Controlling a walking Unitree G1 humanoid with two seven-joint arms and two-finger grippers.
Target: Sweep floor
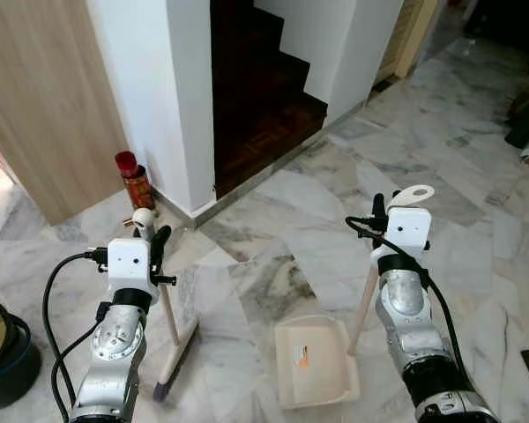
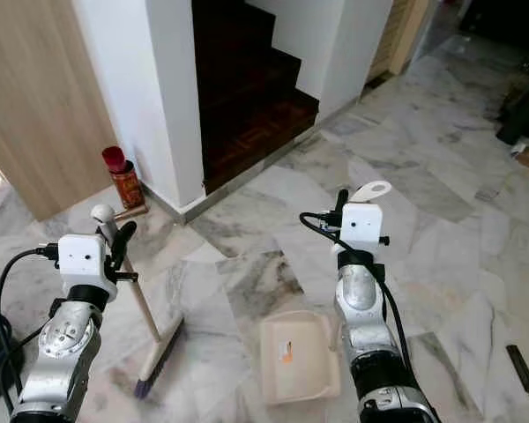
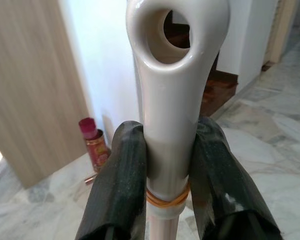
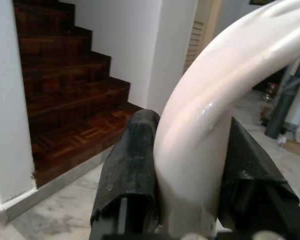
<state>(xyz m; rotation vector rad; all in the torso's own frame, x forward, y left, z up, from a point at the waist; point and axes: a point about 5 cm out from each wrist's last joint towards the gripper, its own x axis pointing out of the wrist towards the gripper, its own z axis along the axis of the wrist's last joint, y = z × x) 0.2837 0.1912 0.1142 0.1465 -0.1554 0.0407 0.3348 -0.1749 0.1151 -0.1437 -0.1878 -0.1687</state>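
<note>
Right gripper (image 4: 190,175) with its two black fingers (image 4: 132,170) clamped on either side of the curved cream dustpan handle (image 4: 215,110), which arcs up and away between them. Behind: dark wooden staircase (image 4: 65,90) rising between white walls (image 4: 135,45), grey marble floor (image 4: 55,210) at its foot, and blurred objects further back near a doorway

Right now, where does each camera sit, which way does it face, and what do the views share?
Left eye view: head, looking down; both arms, broom, dustpan.
Right eye view: same scene, slightly offset.
Left wrist view: along the left gripper clamping the broom handle, red can beyond.
Right wrist view: along the right gripper clamping the dustpan handle, toward the stairs.
Shared: stairs, marble floor.
</note>
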